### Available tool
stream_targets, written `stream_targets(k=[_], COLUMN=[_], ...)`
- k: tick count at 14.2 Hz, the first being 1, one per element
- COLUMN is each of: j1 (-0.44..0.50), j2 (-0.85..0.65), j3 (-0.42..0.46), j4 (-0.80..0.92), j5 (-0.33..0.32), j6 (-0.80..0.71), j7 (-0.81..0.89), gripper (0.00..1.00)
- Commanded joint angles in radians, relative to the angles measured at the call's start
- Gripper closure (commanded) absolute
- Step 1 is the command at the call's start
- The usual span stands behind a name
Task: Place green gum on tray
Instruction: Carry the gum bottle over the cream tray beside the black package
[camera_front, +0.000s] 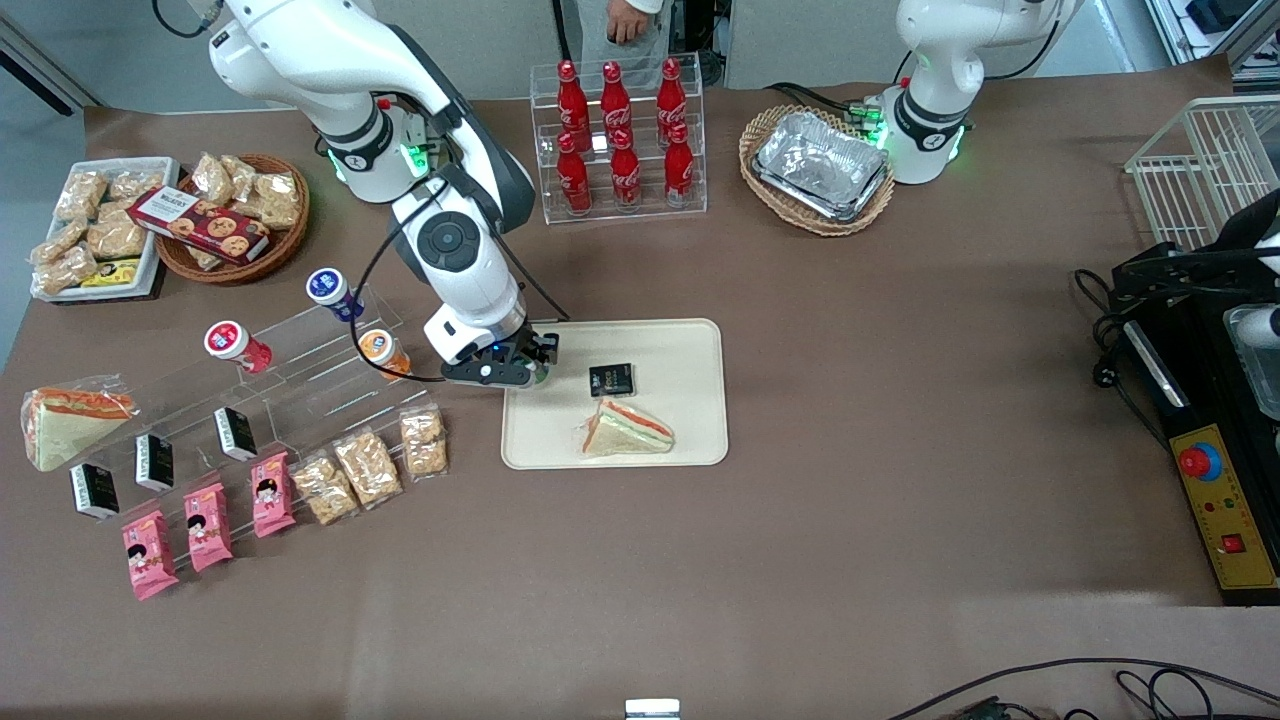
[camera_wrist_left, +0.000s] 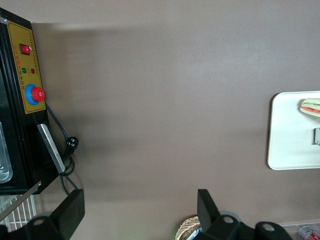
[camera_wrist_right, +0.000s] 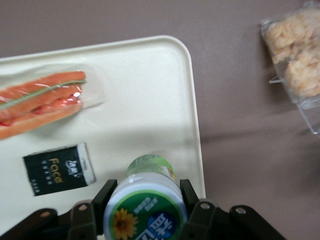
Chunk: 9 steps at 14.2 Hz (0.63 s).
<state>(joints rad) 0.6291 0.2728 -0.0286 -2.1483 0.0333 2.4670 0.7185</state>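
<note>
The green gum (camera_wrist_right: 147, 202) is a green bottle with a white lid and a sunflower label. My right gripper (camera_wrist_right: 147, 200) is shut on it just under the lid, one finger (camera_wrist_right: 102, 197) on each side. It hangs upright over the cream tray (camera_wrist_right: 150, 100), close to the tray's rim at the working arm's end. I cannot tell whether its base touches the tray. In the front view the gripper (camera_front: 532, 368) stands over that same end of the tray (camera_front: 680, 420), and the gum is mostly hidden under it.
A wrapped sandwich (camera_front: 627, 430) and a small black packet (camera_front: 611, 380) lie on the tray. Beside the gripper, an acrylic stand holds an orange bottle (camera_front: 380, 348), a red bottle (camera_front: 232, 342) and a blue bottle (camera_front: 330, 288). Snack bags (camera_front: 370, 465) lie nearer the camera.
</note>
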Motion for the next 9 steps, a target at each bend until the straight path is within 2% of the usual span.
stream_targets(k=[1, 7, 8, 9], j1=[0.017, 0.032, 0.034, 0.043], j2=[0.005, 0.039, 0.045, 0.052], j3=[-0.011, -0.011, -0.011, -0.013], j4=[-0.065, -0.116, -0.116, -0.116], j5=[0.002, 0.002, 0.002, 0.002], j6=[0.095, 0.181, 0.190, 0.196], j7=[0.012, 0.022, 0.039, 0.047], gripper=[0.95, 0.95, 0.82, 0.51])
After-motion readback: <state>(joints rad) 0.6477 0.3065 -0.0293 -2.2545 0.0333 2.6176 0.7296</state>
